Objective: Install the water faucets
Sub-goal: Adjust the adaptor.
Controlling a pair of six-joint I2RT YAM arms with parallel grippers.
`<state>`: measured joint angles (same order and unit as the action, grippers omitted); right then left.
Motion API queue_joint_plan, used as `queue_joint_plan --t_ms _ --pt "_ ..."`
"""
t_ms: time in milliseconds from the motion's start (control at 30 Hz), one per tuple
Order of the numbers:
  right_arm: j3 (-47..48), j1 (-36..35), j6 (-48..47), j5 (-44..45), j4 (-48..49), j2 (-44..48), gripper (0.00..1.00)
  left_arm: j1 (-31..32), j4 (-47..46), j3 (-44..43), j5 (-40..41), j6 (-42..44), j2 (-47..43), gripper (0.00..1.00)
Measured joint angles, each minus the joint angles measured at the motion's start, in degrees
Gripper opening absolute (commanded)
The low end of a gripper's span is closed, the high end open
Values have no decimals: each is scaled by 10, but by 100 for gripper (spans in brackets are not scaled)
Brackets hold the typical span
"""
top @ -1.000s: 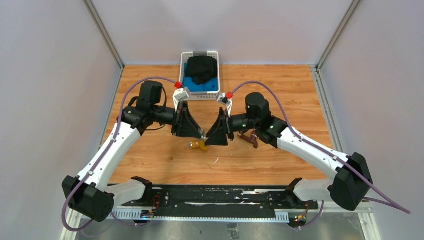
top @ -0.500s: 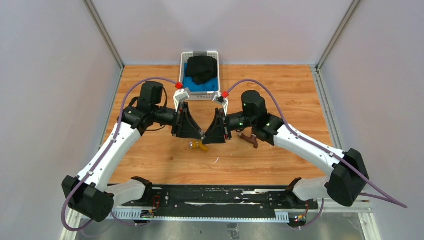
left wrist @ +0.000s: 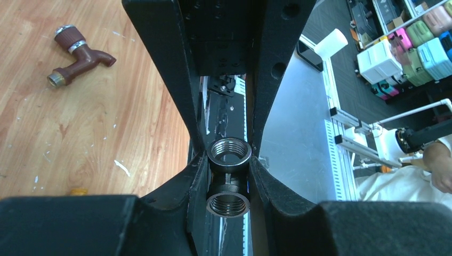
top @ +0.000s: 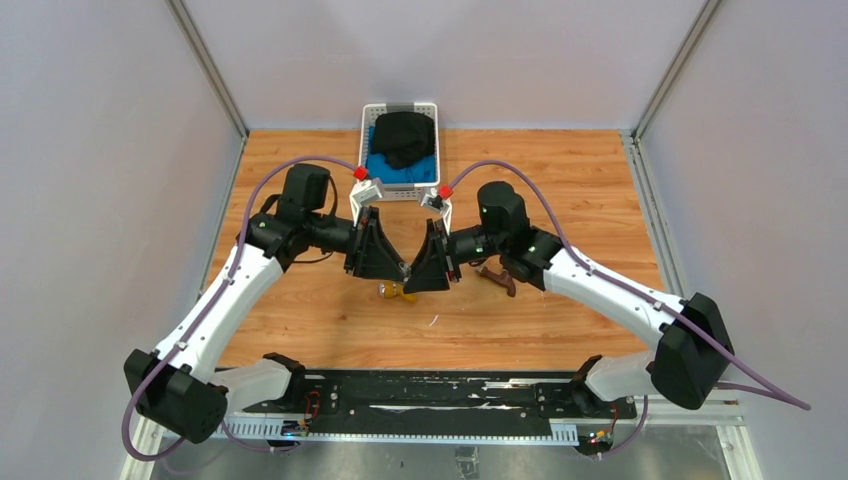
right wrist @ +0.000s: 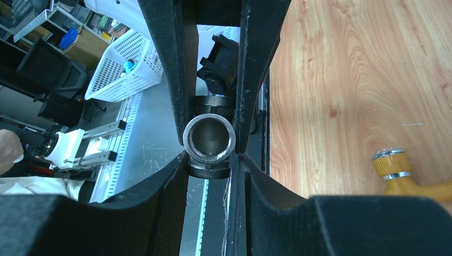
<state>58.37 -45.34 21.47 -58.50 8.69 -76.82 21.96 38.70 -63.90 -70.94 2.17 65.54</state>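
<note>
Brass-yellow, the nearer faucet (top: 397, 291) lies flat on the wooden worktop (top: 560, 190) with its long axis running left to right. It sits directly under the spot where the two claws meet, on their near side and touching neither. The right wrist view shows its ribbed knob with a silvery cap and ring.

The reddish-brown faucet (top: 497, 277) lies to the right of it, partly under the right arm's wrist, well clear of both sets of fingertips. Its long axis slants from far-left to near-right. In the left wrist view it has a brown knob with a silvery cap, a short angled spout and a brassy threaded end.

Both claws point at each other above the middle of the worktop. The left claw (left wrist: 228, 200) is clamped on one threaded ring of a dark grey fitting (left wrist: 229, 154). The right claw (right wrist: 209, 165) is closed against the sides of the same fitting from the opposite end, so the fitting hangs between them, off the wood.
</note>
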Motion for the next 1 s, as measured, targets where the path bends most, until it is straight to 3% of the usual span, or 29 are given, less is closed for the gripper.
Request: queue_joint_plan --t_ms 100,200,267,333,367,500,633,767,1000 --pt "0 -5 0 0 0 -3 30 3 0 0 0 0 0 0" --pt "0 -7 -2 0 0 -4 0 5 0 0 2 1 1 0" --pt "0 -7 -4 0 -2 -3 0 6 1 0 0 2 2 0" --pt "0 -7 -5 1 -5 -3 0 7 5 0 0 5 3 24" --pt "0 -7 -4 3 -6 -3 0 7 7 -1 2 7 4 41" --pt "-7 -7 0 34 -3 6 0 8 47 -39 37 28 19 67" --pt "-56 2 37 73 47 41 0 6 67 -90 104 27 17 74" --pt "-111 4 89 110 125 72 0 -3 -4 -72 163 -43 -37 78" --pt "-187 4 217 164 323 91 0 -9 -321 142 297 -287 -228 86"
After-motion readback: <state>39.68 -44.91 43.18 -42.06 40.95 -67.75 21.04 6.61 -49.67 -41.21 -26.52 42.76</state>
